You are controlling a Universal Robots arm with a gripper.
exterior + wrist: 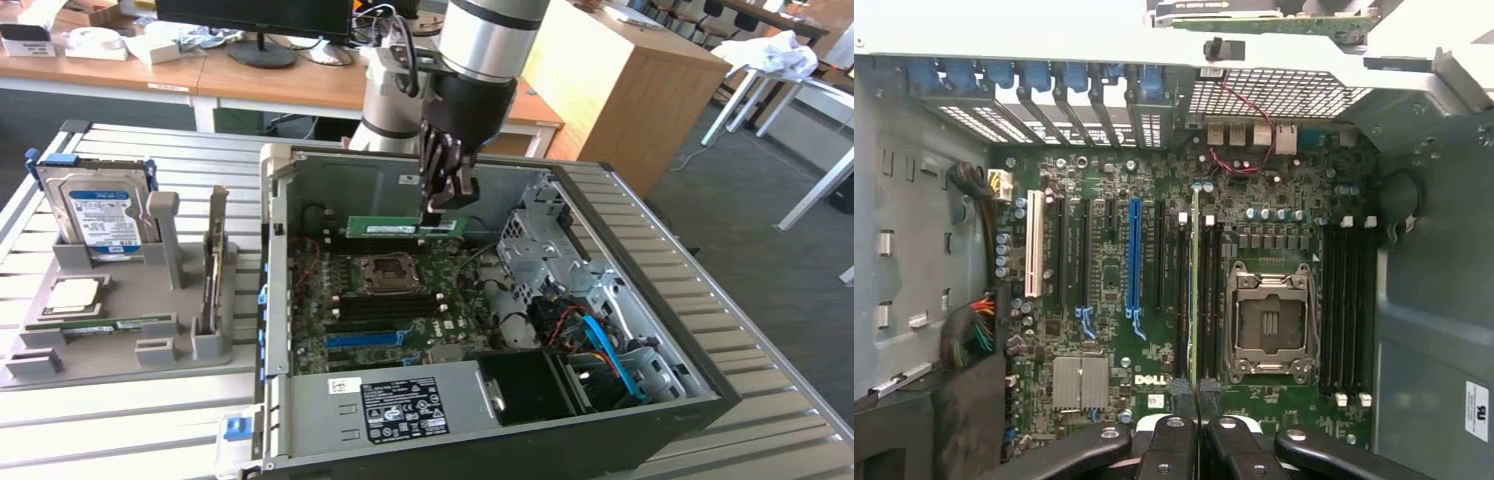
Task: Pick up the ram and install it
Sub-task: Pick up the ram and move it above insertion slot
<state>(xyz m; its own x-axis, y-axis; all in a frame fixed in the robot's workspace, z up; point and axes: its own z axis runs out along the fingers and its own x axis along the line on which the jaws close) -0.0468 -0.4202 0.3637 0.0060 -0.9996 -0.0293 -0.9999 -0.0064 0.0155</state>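
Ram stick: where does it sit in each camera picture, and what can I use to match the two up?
Exterior view: the ram stick hangs level in the claw, over the board in the open computer case.
Wrist view: the ram stick is seen edge-on, a thin green strip running out from the claw alongside the black slots.
Shared landmark: the square metal processor socket.

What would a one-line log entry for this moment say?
gripper: shut on ram | ram: edge-on above motherboard, by CPU socket | case: open
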